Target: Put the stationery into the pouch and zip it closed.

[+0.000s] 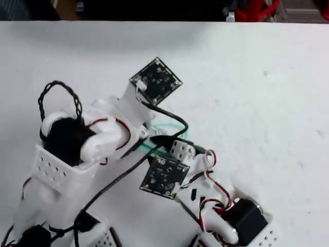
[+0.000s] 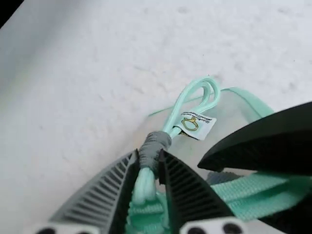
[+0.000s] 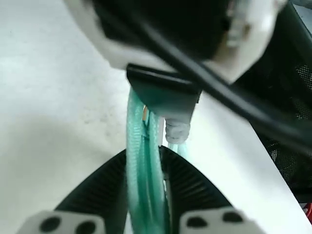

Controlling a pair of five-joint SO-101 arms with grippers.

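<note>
Near the middle of the table (image 1: 257, 77), a little toward 6 o'clock of centre in the high view, the pouch (image 1: 150, 146) lies mostly hidden beneath the left arm (image 1: 103, 134) and right arm (image 1: 221, 206), with only slivers of mint-green trim peeping out. It looks light and floppy, with clear soft walls and a woven green band along the zip. It would likely crumple or slide unless one end is pinned.

The best hold for closing it is the pull cord (image 2: 195, 97), a thin looped string with a grey sleeve (image 2: 155, 144) and a small tag (image 2: 196, 124). The cord is slim and could slip free. The left gripper (image 2: 147, 158), coming in from 8 o'clock, has its fingers closed on that cord at the sleeve. The right gripper (image 3: 145, 161), from 5 o'clock, has its fingers clamped on the pouch's green edge (image 3: 139, 136), bracing it. Whether the stationery is inside I cannot tell.
</note>
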